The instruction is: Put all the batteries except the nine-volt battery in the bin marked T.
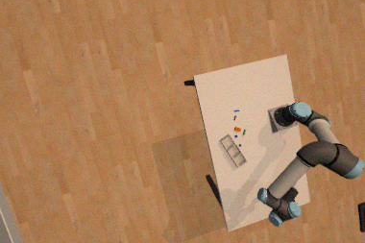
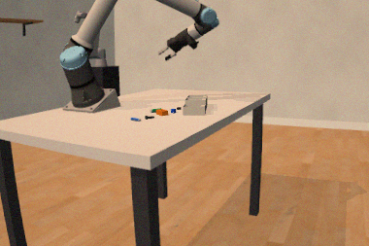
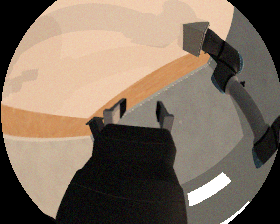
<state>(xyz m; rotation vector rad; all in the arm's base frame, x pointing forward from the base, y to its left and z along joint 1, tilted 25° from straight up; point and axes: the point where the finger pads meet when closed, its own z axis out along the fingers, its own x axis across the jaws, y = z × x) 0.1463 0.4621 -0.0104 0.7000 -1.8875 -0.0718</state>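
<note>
Table edge (image 2: 146, 157) comes first from where I stand, pale and broad on dark legs; a little way in lies a scatter of small pieces, a blue one (image 2: 135, 119) nearest, a dark one (image 2: 149, 117) just beside it, then an orange block (image 2: 161, 112) touching or nearly touching a green piece (image 2: 154, 110), and another blue bit (image 2: 173, 110) next to that; which of them are batteries I cannot tell at this size, though the boxy orange one may be the nine-volt to leave alone; batteries this small I'd judge light, hard and smooth, apt to roll, so best pinched across the middle of the barrel; just beyond stands the grey bin (image 2: 195, 105), split into compartments, its T mark not readable; from above it seems to hold nothing, though that is hard to tell; farther back the arm's base plate (image 2: 113, 102) sits on the table; the gripper (image 2: 165, 54) hangs high above everything, fingers spread wide, holding nothing.
</note>
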